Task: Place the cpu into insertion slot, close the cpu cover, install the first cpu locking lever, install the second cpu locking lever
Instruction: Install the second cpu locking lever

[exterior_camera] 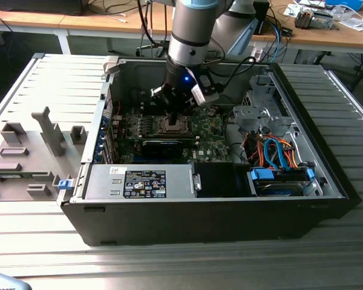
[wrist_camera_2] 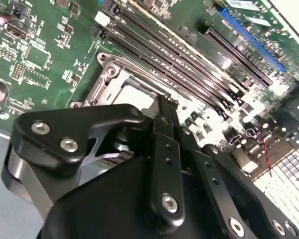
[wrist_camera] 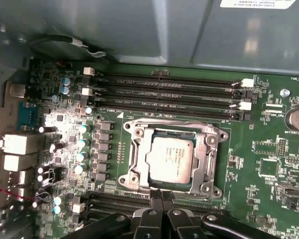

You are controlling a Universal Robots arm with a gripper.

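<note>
Cpu [wrist_camera: 170, 158] lies flat, metal face up, seated in insertion slot [wrist_camera: 134, 132] on green motherboard [wrist_camera: 261, 149]; square, no long axis, edges roughly parallel to memory slots [wrist_camera: 164, 94]. Cpu cover [wrist_camera: 209, 142] down around it, framing chip. End effector [wrist_camera: 161, 195] fingertips together, holding nothing, at slot's edge. Exterior view: end effector [exterior_camera: 174, 118] inside open computer case [exterior_camera: 327, 175] on tabletop [exterior_camera: 169, 266].
</note>
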